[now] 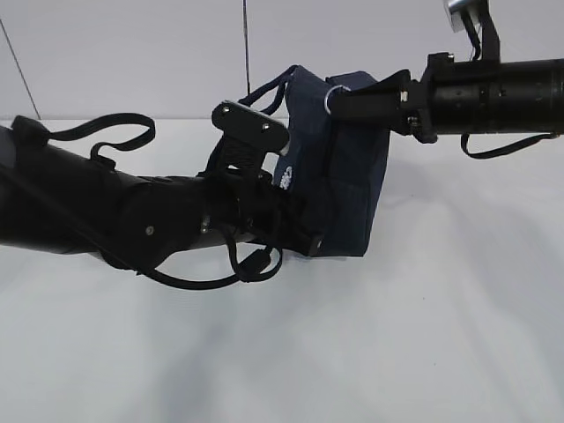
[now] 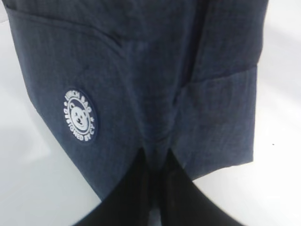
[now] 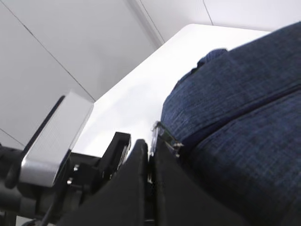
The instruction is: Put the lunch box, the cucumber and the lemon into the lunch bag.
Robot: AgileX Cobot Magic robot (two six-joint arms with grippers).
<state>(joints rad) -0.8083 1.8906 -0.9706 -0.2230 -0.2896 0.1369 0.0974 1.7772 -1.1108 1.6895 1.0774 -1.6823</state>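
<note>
The left gripper (image 2: 157, 162) pinches the lunch bag (image 1: 344, 176) fabric low to brace it, while the right gripper (image 3: 151, 157) clamps the silver ring pull (image 1: 331, 95), apparently for zipping.

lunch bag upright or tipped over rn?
Upright. The lunch bag stands on the table, handles up, with the left tool pinching its lower side fabric.

Lunch bag (image 1: 348, 176) (navy) upright on table (image 1: 370, 335); arms flanking.
</note>
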